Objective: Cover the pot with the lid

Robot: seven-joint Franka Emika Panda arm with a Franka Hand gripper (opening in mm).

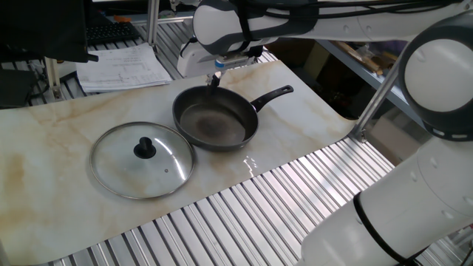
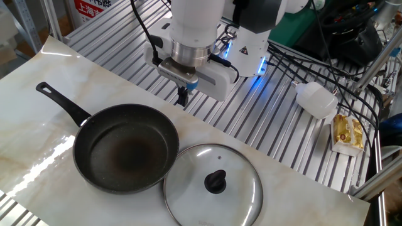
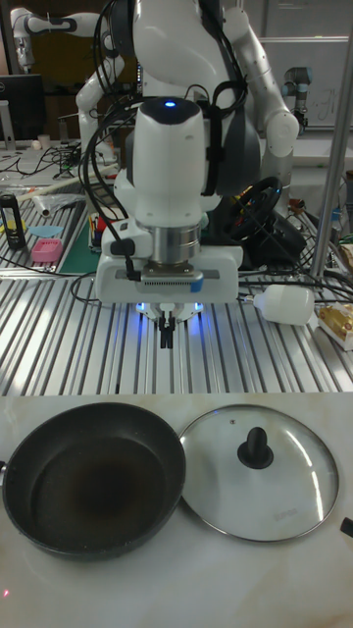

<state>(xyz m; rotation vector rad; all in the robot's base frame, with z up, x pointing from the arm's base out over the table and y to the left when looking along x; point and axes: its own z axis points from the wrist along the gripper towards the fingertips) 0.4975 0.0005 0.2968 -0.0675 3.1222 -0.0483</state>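
The pot (image 1: 214,122) is a shallow black pan on the marble mat, its long handle (image 1: 275,94) pointing away from the lid. Right beside it lies the lid (image 1: 144,159), flat on the mat with its black knob (image 1: 145,148) up, its rim almost touching the pot's. The same pair shows as pot (image 2: 125,147) and lid (image 2: 213,185), and again as pot (image 3: 93,481) and lid (image 3: 260,471). My gripper (image 1: 215,80) hangs above the mat edge behind the pot, fingers together and holding nothing. It shows again as gripper (image 2: 183,97) and gripper (image 3: 169,339).
Ribbed metal table (image 2: 264,132) surrounds the mat. A white bottle (image 2: 317,100), a yellow packet (image 2: 347,133) and cables lie on it past the lid. Papers (image 1: 122,66) sit at the far side and a metal post (image 1: 377,96) stands by the mat's corner.
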